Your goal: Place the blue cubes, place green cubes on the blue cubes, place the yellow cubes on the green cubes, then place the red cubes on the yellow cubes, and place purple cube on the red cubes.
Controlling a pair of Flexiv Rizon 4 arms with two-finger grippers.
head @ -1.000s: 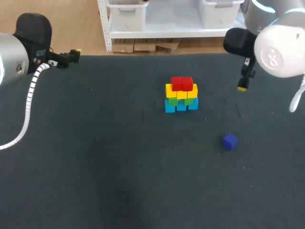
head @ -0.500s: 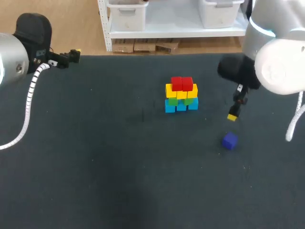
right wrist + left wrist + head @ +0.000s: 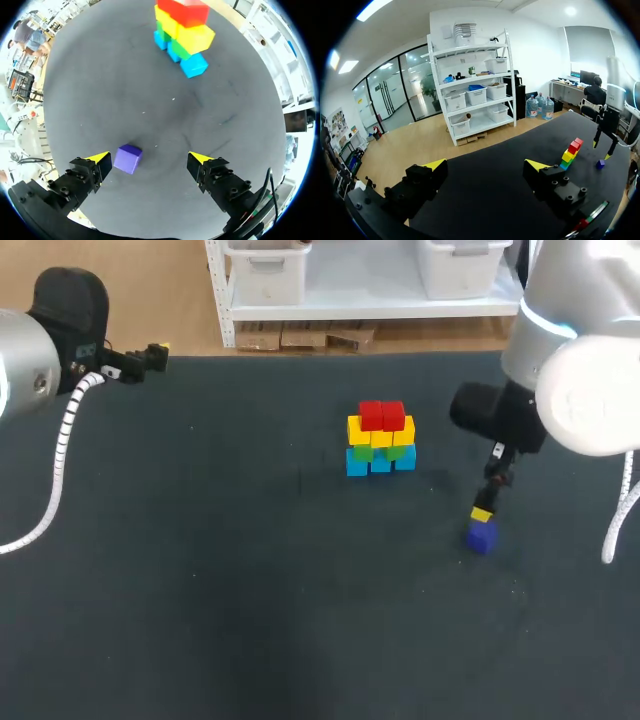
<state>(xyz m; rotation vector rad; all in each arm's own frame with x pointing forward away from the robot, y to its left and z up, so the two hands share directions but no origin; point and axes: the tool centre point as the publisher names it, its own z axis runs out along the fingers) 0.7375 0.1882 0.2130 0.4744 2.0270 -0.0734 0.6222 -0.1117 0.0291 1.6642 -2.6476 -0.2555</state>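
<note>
Right end effector (image 3: 148, 159) hangs wide open, holding nothing, with the purple cube (image 3: 127, 158) just beside one fingertip. My left end effector (image 3: 485, 167) is wide open and empty too.

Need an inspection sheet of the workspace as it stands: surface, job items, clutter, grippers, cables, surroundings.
Surface: dark table, flat, with a few faint marks.
Job's things: one stack at mid-table, with blue cubes at the base, then green cubes, yellow cubes and red cubes on top. The purple cube lies alone on the table, apart from the stack and not yet placed.
Clutter: nothing seen.
Grippers: the left gripper is open and holds nothing, at the table's far left corner. The right gripper is open over the purple cube, which sits between its fingers close to one of them, not gripped.
Cables: a white coiled cable loops over the table's left side.
Surroundings: nothing seen reaching over the table.
</note>
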